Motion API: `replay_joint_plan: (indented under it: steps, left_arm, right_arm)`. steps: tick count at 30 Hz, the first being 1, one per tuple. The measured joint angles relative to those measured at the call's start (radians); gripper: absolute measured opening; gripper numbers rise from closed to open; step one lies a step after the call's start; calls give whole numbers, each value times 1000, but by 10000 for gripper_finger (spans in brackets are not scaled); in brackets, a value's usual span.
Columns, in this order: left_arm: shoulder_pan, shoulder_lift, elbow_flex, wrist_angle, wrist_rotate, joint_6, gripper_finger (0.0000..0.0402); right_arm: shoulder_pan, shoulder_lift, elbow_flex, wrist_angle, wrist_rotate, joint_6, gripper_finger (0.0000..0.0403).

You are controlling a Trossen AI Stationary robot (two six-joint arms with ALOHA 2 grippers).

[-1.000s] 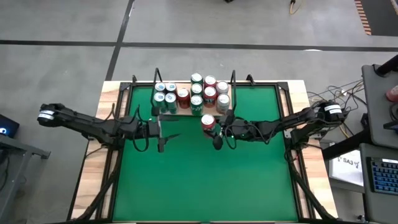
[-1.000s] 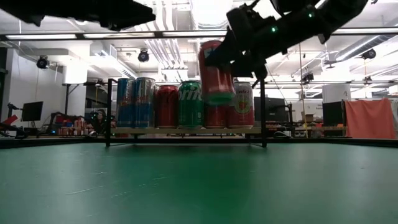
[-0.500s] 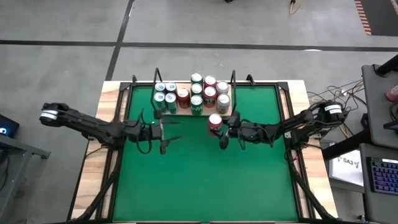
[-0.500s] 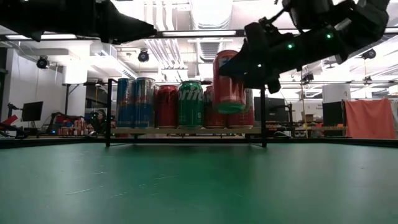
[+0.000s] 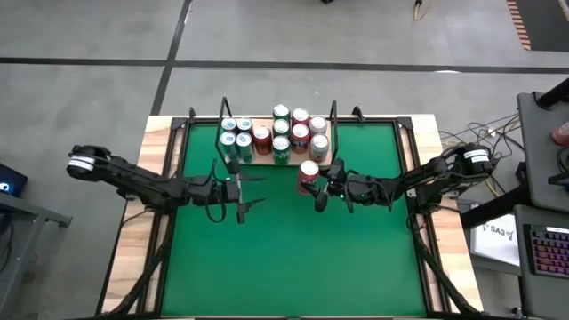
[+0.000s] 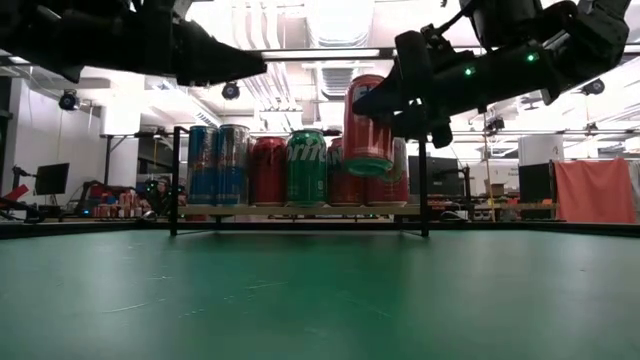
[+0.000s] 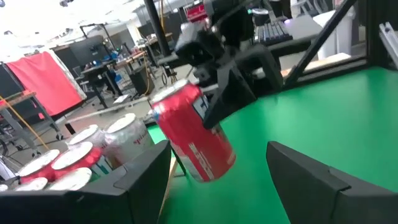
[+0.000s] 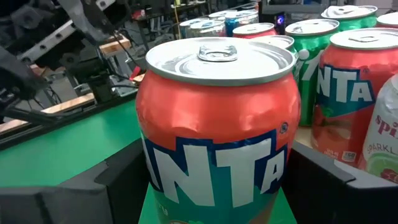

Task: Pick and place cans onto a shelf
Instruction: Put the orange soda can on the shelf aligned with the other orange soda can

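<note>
My right gripper (image 5: 316, 188) is clamped on a red can (image 5: 308, 172), lifted near the shelf (image 5: 264, 159); left gripper (image 5: 242, 190) spread, empty.

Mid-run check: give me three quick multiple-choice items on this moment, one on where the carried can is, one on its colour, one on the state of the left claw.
1. Where is the held can?
A. in the air, just in front of the shelf
B. lying on the green table
C. already standing on the shelf

2. What colour is its body?
A. blue
B. red
C. silver-white

3. How does the left claw stand?
A. shut on a can
B. open and empty
C. out of view

Answers:
1. A, the low view shows the can off the table, carried by the right claw.
2. B, the right wrist view shows a red body.
3. B, its fingers are spread with nothing between them.
</note>
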State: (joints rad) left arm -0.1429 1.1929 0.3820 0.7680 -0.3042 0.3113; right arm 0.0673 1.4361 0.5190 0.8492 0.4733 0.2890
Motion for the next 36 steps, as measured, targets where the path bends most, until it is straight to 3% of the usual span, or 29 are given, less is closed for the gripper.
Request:
replay_joint_plan:
  steps: [9,21,29,36]
  left_arm:
    - [0,94,-1,81,0,-33,248]
    - [0,172,-6,125,-2,-60,248]
    - [28,215,-69,296,-4,-66,248]
    - [48,260,-84,331,-3,-89,248]
  right_arm:
    - [34,57,12,0,80,38,287]
    - [20,209,157,-1,173,-21,288]
    - [-2,229,196,-6,231,-18,288]
    - [-22,233,196,-4,242,-39,288]
